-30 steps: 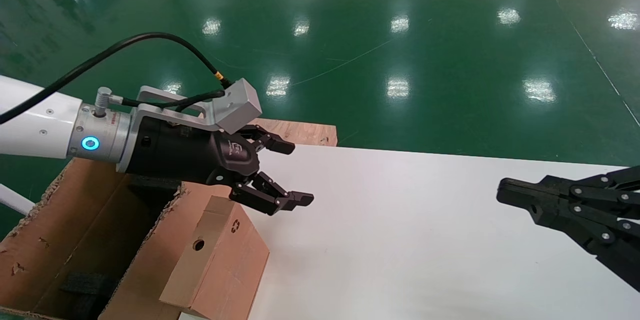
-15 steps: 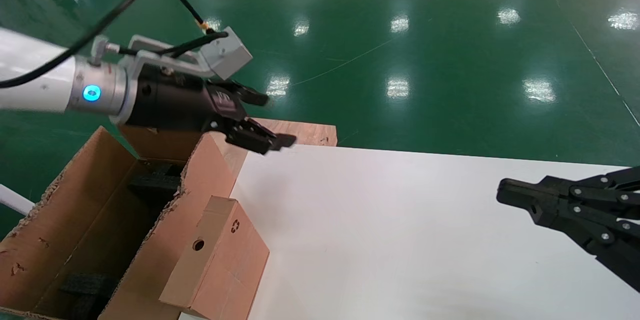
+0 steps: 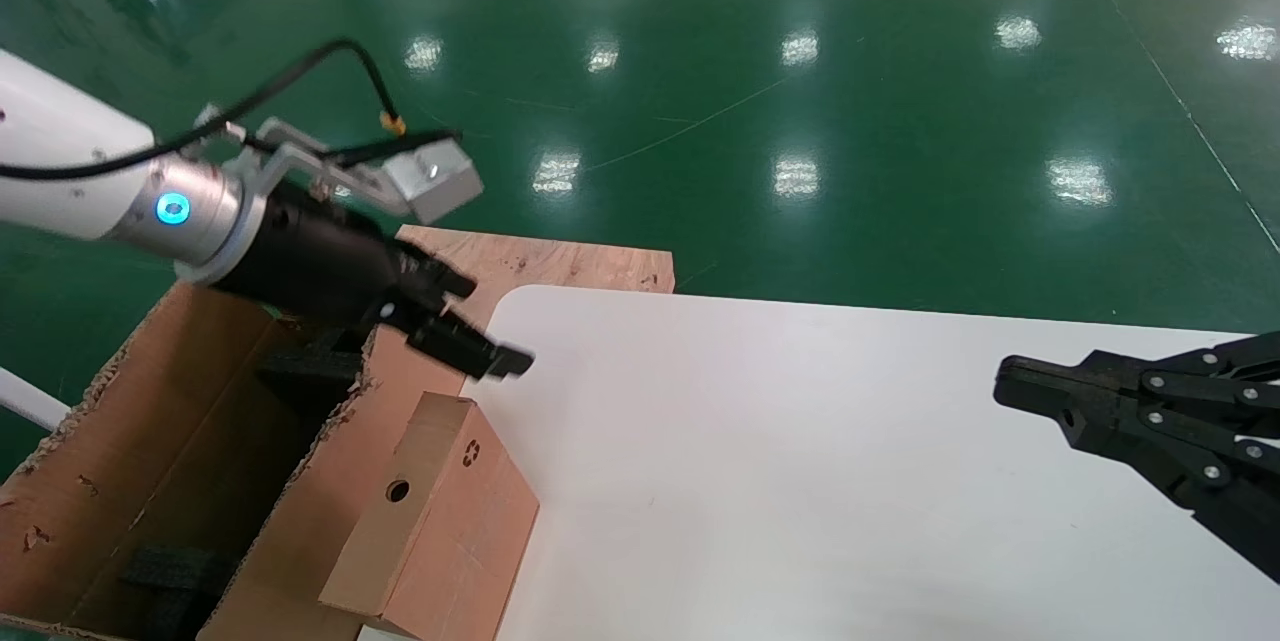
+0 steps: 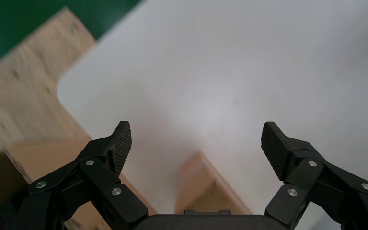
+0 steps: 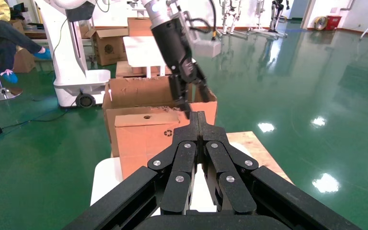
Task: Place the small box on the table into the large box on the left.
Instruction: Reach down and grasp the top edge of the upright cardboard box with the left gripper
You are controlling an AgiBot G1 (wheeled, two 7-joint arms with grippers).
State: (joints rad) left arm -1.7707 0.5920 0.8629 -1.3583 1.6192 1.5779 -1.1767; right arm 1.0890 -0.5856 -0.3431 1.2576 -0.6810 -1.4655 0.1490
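The left gripper [image 3: 470, 336] hangs empty, jaws spread, above the small box [image 3: 430, 521] — which leans against the large box [image 3: 90, 481]; right gripper [image 3: 1010, 383] clamped closed, well apart.

The left gripper [image 3: 470, 326] has shifted mostly sideways, staying near the frame's centre left. It now hangs with jaws spread just above the small box [image 3: 435, 521].

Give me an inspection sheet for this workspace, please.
Surface: white table.
Job's things: small box on the table's left edge, leaning against the large box; black foam inside the carton.
Clutter: wooden board behind the table.
Grippers: left gripper open, above the small box; right gripper shut, parked at the table's right.
Cables: black cable on the left wrist.
Surroundings: glossy green floor.
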